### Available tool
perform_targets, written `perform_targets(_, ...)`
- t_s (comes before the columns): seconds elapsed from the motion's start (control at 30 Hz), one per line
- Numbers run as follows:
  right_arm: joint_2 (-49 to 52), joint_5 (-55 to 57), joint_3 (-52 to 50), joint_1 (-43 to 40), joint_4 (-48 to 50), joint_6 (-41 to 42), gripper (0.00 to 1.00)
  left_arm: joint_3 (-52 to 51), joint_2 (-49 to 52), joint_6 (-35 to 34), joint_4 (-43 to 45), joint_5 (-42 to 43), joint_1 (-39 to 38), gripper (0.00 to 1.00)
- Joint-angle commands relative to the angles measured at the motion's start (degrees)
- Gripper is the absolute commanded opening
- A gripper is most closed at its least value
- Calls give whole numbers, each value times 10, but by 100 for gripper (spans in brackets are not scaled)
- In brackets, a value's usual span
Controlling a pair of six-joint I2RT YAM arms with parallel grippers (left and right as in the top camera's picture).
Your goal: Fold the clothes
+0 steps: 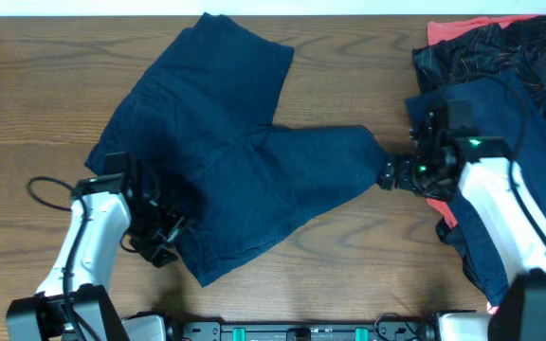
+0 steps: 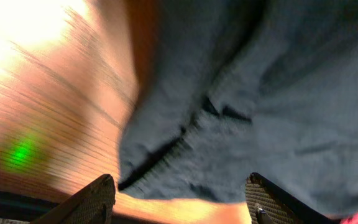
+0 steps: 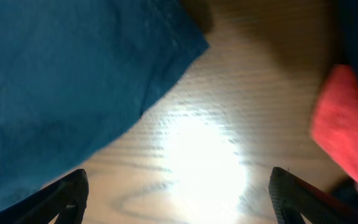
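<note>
Two grippers: the left gripper (image 1: 164,232) is at the near-left edge of the spread garment, the right gripper (image 1: 387,173) at the tip of its right-hand leg.
Left jaws: released, with the fingers partly open; its blurred wrist view shows rumpled navy cloth just ahead of them, not pinched.
Right jaws: released too; between the fingers lies only bare wood, with the navy hem ahead and to one side.
Task thing: one pair of dark navy blue cloth shorts (image 1: 235,161) lies flat in the middle of the brown wood-grain table (image 1: 27,95).
Key relation: the shorts splay in a V, one leg pointing to the far edge, the other running rightward and ending just beside the right gripper; that leg's long axis lies almost in line with the right arm's reach, so this arm is the nearer for taking its hem.
Judgement: folding that leg back calls for the right jaws to creep onto the cloth first.
Heap at right, counted: one black red-lined garment (image 1: 486,52), one coral-red cloth (image 3: 342,127), and at least one second navy piece (image 1: 538,128) partly under the right arm.
Folds: none visible yet.
</note>
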Motion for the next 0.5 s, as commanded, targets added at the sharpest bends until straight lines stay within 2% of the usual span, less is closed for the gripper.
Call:
perform_targets(0.0,48,-12,3,9,35,51,88,-15,-2,4,-3,35,-40,68)
perform_targets(0.07,77,-33,3,9,66,54,83,-15,-2,-1,1,35,-62,68)
perform_targets(0.23,144,-52,3,14,127,76,59,-15,-3,-22,21,30,-121,68)
perform_targets(0.37,191,-65,3,22,173,78,57,-15,-5,-64,20,-1,-176,69)
perform_targets(0.4,200,-69,3,24,181,78,53,-15,-5,-76,21,-5,-190,68)
perform_targets(0.47,212,-69,3,26,192,81,35,-15,-5,-105,23,-5,-222,69)
